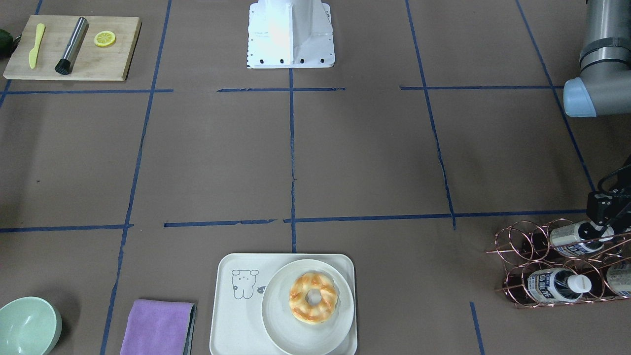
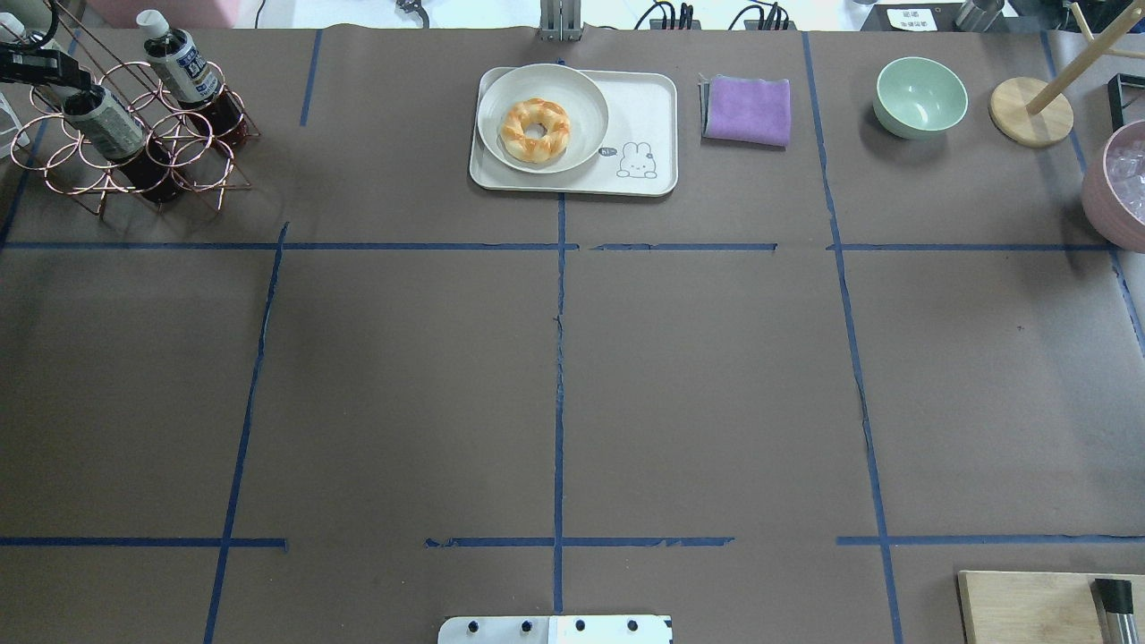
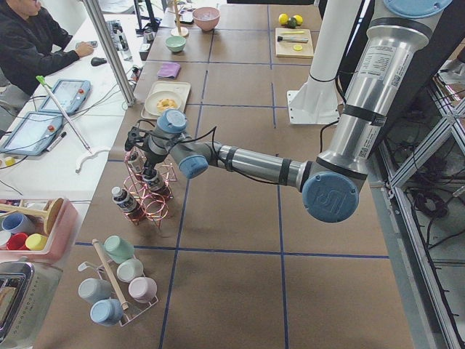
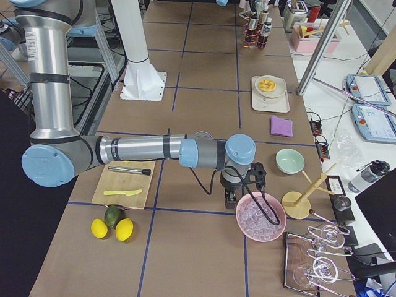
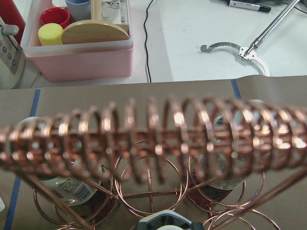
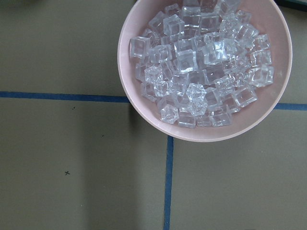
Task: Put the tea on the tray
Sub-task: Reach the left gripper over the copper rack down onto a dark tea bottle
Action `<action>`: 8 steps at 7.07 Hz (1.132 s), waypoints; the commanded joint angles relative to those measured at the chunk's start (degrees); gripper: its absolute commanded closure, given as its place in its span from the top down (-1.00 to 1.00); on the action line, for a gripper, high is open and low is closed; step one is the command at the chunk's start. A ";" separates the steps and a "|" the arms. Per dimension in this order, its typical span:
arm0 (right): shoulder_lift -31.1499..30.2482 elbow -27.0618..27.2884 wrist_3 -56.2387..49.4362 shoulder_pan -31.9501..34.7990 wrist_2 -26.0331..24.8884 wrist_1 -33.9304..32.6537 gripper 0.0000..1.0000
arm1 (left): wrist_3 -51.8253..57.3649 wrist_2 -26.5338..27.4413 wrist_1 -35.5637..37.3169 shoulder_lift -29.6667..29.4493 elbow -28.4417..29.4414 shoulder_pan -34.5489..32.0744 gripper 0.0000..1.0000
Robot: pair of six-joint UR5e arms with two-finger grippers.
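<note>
one racked tea (image 1: 574, 235) lies at the left claw (image 1: 595, 227); can't tell whether it is clamped; the right claw (image 4: 230, 199) is open.

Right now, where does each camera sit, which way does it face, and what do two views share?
Front-facing: across the table, faces the robot's base; left arm at right edge.
Overhead: behind the robot, looks forward at the tray; left gripper top-left.
Exterior left: table's left end; left arm near.
Exterior right: opposite end; right arm near, by the ice bowl.
Left wrist: through the rack's copper rings; no fingers show.
Right wrist: straight down on the ice bowl; no fingers show.
Shared: front-facing and overhead both show the tray.
</note>
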 commanded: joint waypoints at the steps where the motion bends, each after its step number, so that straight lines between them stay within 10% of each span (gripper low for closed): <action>1: 0.00 -0.09 -0.12 0.00 0.00 0.00 1.00 | -0.09 -0.34 0.55 -0.09 -0.60 -0.26 -0.96; 8: -0.17 -0.18 -0.21 0.09 -0.09 -0.09 1.00 | -0.09 -4.92 9.87 -0.01 -10.35 -5.53 -1.00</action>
